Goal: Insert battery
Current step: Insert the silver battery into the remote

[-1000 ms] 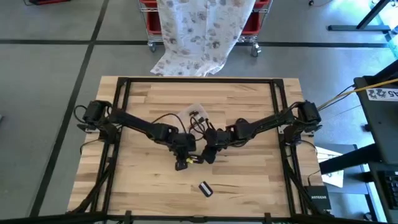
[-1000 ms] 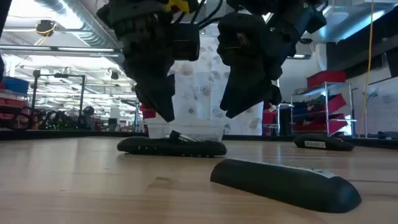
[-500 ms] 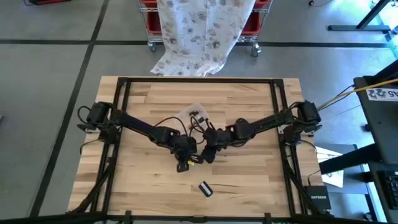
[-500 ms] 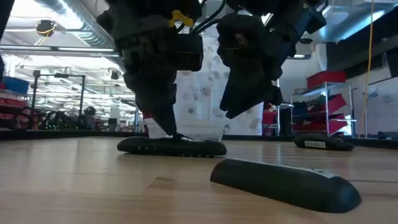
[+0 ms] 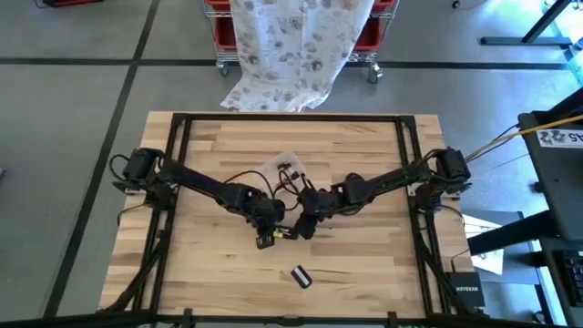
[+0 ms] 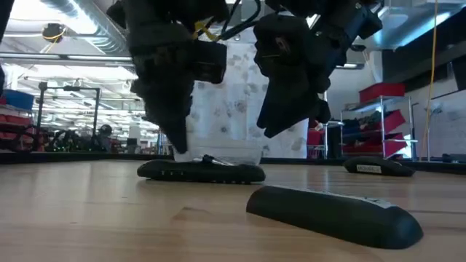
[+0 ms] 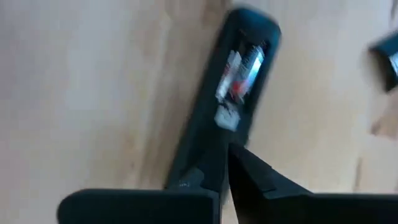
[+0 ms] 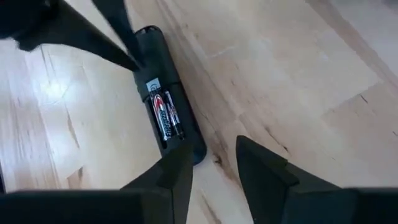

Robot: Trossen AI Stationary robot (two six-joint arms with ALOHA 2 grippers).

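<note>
A black remote [image 8: 151, 45] lies flat on the table with its back up and its compartment open. A battery [image 8: 166, 116] with a red and black label lies in that compartment [image 7: 239, 67]. The loose cover [image 6: 335, 211] lies nearer the front edge [image 5: 301, 276]. My left gripper [image 8: 133, 62] is shut, its tips at the remote's end past the compartment. My right gripper [image 8: 213, 144] hangs open above the table at the remote's other end, with bare wood between its fingers. My left gripper's shut fingertips [image 6: 179, 151] come down slanting from above at the remote's end [image 8: 142, 38] beyond the battery compartment. Whether they touch the remote, I cannot tell. The remote lies flat on the table.
A clear plastic bin [image 5: 284, 167] lies behind the arms toward the far edge. A second dark remote-like object [image 6: 378, 167] lies at the far right in the low view. A black frame rail [image 5: 291, 118] borders the table. Bare wood stretches left and right of the remote.
My left gripper dipped down onto the remote, then shifted a little toward the table's left edge and rose slightly. The remote, the battery and the cover have stayed where they were.
</note>
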